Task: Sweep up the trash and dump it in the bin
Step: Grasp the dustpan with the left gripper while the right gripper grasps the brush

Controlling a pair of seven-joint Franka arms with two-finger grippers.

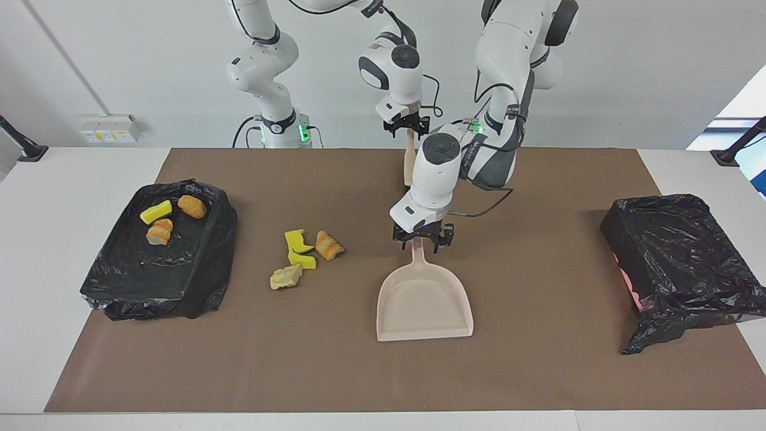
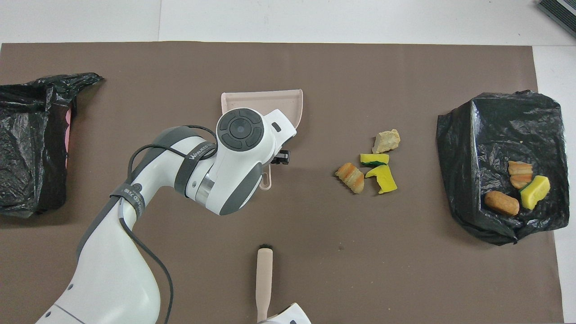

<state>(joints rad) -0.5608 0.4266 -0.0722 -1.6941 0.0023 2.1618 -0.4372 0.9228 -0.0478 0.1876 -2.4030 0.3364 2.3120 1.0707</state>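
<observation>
- left gripper (image 1: 422,240): down at the handle of the dustpan (image 1: 425,302), fingers closing on the handle close to its end; in the overhead view the arm's wrist covers most of the grip (only a black finger link and the handle tip show beside it).
- right gripper (image 1: 407,127): at the robots' edge of the mat, fingers closing on the top of the brush (image 1: 409,161) handle; the brush lies on the mat with its black bristle end pointing away from the robots.
- dustpan: beige, flat on the brown mat (image 1: 538,371) about mid-table, open mouth facing away from the robots, pan bare.
- trash, loose group (image 1: 305,254): four foam chunks on the mat beside the dustpan, toward the right arm's end of the table; two bright yellow pieces touching each other, one orange-striped piece just beside them, one pale beige piece just beside them and farther from the robots. well apart from the dustpan.
- trash, binned group (image 1: 167,218): three chunks (yellow, tan-brown, orange-striped) lying in the black-lined bin (image 1: 179,281) at the right arm's end of the table.
- second black-lined bin (image 1: 682,263): at the left arm's end of the table, a patch of pink showing through the bag at its side.
</observation>
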